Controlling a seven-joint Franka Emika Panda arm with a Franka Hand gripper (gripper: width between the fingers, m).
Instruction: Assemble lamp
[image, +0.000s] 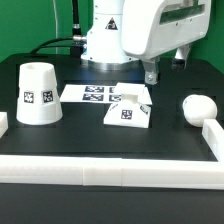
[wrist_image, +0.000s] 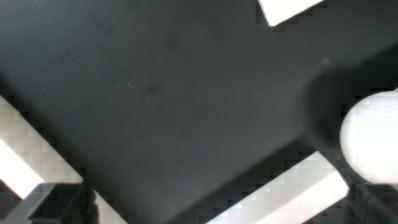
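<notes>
The white tapered shade stands mouth down at the exterior view's left, with a tag on its side. The flat square base lies mid-table with its tags showing. The rounded bulb lies at the exterior view's right. My gripper hangs above the table in front of the base, between base and bulb, touching nothing. In the wrist view the gripper is open and empty, with a dark finger at each side. The bulb shows there at the frame's edge, off to one side of the jaws. A white corner, probably the base, shows too.
The marker board lies behind the base. White border rails run along the front and the exterior view's right, and a short piece sits at the left. A rail crosses the wrist view under the jaws.
</notes>
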